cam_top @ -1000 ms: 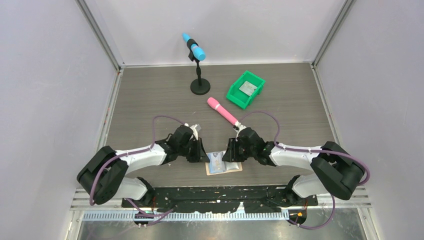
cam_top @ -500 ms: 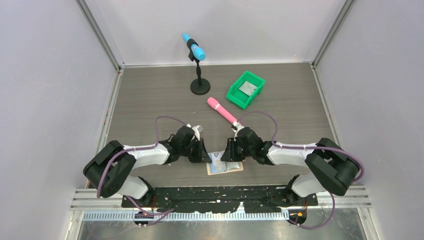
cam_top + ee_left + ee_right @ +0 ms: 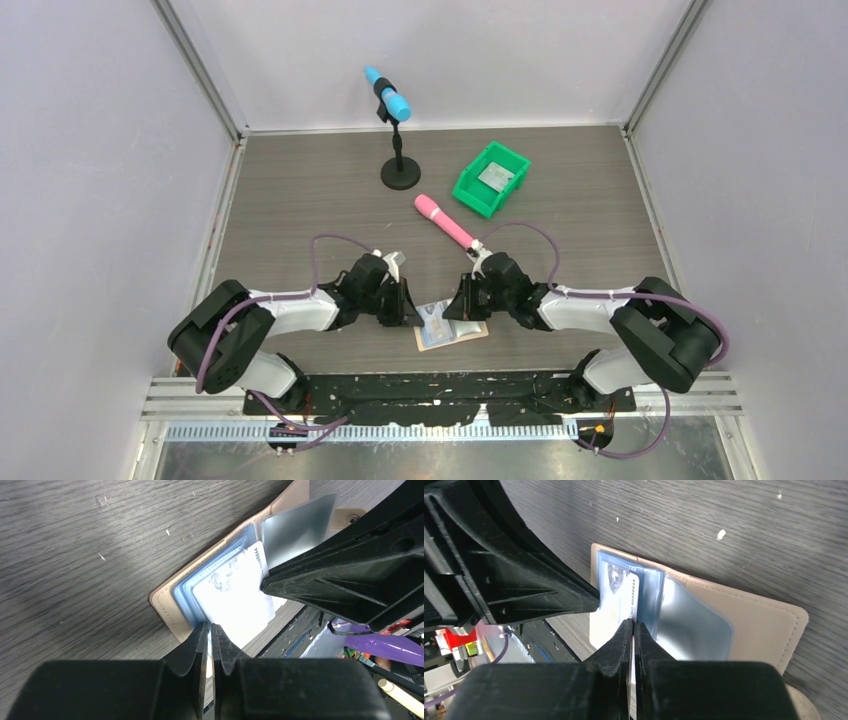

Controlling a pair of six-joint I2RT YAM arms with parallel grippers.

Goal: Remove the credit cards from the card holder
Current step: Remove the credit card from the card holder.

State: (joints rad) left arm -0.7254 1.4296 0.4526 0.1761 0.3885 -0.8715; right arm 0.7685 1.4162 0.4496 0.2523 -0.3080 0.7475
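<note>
On my overhead feed both arms are folded in low at the near edge of the table (image 3: 300,200), tips facing each other over the card holder (image 3: 764,625). The holder lies open and flat on the table between them, tan cover down, with a stack of blue see-through sleeves (image 3: 182,595) showing inside.

A white card (image 3: 235,605) with small print and a faint emblem sits on top of those sleeves and stays within the holder's near edge. A silvery plastic flap (image 3: 300,527) stands up from the middle of the holder, beside the card.

My left claw (image 3: 210,627) has its fingers all but together, with only a thin slit between them. Its tips sit partway along the holder's left edge, beside the sleeves and the white card. I cannot tell whether anything is pinched in that slit.

My right claw (image 3: 633,625) is pressed fully together. Its tips rest on the white card's long edge, right where it meets the blue sleeves. From either wrist view I cannot tell whether the card is caught between the fingers or only touched.

Further back on the right, a green bin (image 3: 470,195) holds a pale grey card (image 3: 490,177) lying flat. A pink microphone (image 3: 445,222) lies between the bin and the arms. A blue-headed microphone (image 3: 388,95) stands on a black stand at the back.
</note>
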